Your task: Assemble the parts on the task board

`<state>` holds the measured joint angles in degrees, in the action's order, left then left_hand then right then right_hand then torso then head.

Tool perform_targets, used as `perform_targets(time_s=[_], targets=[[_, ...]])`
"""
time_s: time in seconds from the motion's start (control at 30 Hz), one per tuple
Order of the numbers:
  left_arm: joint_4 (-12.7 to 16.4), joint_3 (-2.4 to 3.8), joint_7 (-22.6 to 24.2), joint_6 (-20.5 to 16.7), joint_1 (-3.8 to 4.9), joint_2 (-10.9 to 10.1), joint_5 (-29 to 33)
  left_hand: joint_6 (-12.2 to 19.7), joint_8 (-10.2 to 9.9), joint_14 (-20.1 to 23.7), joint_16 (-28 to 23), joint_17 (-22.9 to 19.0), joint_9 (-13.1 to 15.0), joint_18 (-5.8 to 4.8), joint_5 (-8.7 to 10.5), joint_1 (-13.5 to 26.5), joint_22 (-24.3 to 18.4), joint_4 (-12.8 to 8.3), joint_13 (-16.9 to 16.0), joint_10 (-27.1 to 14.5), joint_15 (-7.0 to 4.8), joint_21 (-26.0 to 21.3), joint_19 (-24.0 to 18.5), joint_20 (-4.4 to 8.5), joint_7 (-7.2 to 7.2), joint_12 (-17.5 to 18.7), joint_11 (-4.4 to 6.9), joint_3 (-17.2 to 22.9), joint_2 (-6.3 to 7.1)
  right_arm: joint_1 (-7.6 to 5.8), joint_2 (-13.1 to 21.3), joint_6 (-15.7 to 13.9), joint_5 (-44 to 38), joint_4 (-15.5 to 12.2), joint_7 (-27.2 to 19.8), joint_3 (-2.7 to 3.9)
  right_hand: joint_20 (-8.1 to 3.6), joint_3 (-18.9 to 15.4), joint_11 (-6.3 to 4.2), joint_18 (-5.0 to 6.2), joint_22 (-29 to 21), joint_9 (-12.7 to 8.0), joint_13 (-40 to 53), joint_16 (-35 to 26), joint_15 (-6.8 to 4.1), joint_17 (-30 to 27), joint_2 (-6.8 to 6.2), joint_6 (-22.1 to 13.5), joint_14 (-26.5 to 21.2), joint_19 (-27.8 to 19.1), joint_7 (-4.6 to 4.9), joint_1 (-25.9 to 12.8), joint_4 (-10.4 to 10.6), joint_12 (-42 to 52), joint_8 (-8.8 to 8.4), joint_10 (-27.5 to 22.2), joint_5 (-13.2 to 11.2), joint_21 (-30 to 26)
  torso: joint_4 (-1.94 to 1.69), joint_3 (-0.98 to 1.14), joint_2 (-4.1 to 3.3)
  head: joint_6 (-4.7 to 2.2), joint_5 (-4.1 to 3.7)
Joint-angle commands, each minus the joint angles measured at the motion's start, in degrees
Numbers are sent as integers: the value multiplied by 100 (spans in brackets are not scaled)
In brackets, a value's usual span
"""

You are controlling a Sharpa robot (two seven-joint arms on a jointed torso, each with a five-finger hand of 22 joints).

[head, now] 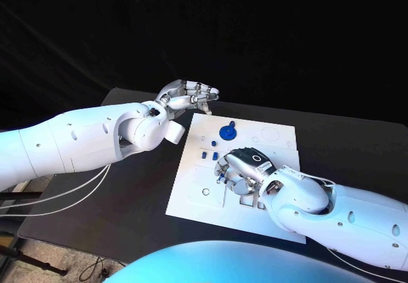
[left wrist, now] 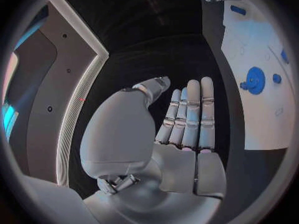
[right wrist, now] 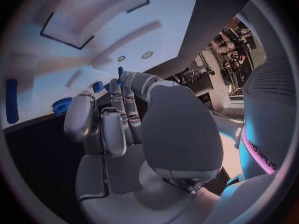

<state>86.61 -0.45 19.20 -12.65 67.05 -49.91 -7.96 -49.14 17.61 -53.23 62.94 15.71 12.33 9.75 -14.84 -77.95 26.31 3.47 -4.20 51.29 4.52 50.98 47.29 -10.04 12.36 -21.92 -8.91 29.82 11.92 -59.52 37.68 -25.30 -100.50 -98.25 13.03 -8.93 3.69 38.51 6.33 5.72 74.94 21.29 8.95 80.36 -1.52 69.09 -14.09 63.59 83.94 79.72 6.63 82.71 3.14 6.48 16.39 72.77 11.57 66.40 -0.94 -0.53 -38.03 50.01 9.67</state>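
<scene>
The white task board lies mid-table. A round blue part sits near its far edge, and two small blue parts stand at its left side. My right hand is low over the board's middle with its fingers pointing down. In the right wrist view my right hand pinches a thin blue part between thumb and fingertip, close to the board. My left hand hovers beyond the board's far left corner. In the left wrist view my left hand has straight fingers and an empty palm.
The black table extends left of the board under my left arm. A blue toothed wheel and a long blue piece lie on the board near my right hand. The round blue part lies to the right of my left hand's fingertips.
</scene>
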Motion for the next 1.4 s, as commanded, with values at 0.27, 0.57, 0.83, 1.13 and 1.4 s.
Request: perform_targets(time_s=[0.27,0.57,0.83,1.13,1.4], targets=[[-4,3,16,120,2,22,0,37,-37,10,-40,-10,-6,74,-13,-8,-14,-20,9,-40,35,-42,-14,-23,18,-23,-15,-34,-22,81,-50,-69,-95,38,-96,0,9,301,-380,-65,562,5,22,-23,-46,-4,53,29,231,2,12,-9,-307,14,-24,430,37,-30,-1,-7,0,-1,80],[-9,3,7,133,2,20,-1,37,-37,10,-40,-10,-6,74,-13,-8,-14,-20,9,-40,35,-42,-14,-23,18,-23,-15,-34,-22,117,-78,-56,-120,117,-101,-2,9,304,-378,-65,563,7,23,-20,-45,0,54,28,232,1,14,-17,-310,11,-26,430,36,-32,-4,-6,-4,-1,107],[-9,3,-3,147,2,17,-3,37,-37,10,-40,-10,-6,74,-13,-8,-14,-20,9,-40,35,-42,-14,-23,18,-23,-15,-34,-22,128,-92,-38,-154,171,-76,-3,9,304,-378,-65,563,7,23,-20,-45,0,54,28,232,1,14,-17,-310,11,-26,430,36,-32,-3,-5,-3,-1,120],[-5,3,-17,163,2,15,-5,37,-39,7,-45,-14,-6,74,-12,-3,-23,-16,8,-44,37,-52,-7,-26,19,-31,-17,-42,-26,132,-138,26,-186,224,-62,-6,9,304,-378,-65,563,7,23,-20,-45,0,54,28,232,1,14,-17,-310,11,-26,430,36,-32,-3,-3,-2,-1,130],[-1,3,-28,166,2,13,-12,37,-39,7,-45,-14,-6,74,-12,-3,-23,-16,8,-44,37,-52,-7,-26,19,-31,-17,-42,-26,139,-179,103,-190,239,-78,-16,11,308,-376,-63,562,10,25,-18,-43,1,57,26,233,-4,17,-38,-316,4,-29,430,31,-44,-6,-8,0,-1,132]])
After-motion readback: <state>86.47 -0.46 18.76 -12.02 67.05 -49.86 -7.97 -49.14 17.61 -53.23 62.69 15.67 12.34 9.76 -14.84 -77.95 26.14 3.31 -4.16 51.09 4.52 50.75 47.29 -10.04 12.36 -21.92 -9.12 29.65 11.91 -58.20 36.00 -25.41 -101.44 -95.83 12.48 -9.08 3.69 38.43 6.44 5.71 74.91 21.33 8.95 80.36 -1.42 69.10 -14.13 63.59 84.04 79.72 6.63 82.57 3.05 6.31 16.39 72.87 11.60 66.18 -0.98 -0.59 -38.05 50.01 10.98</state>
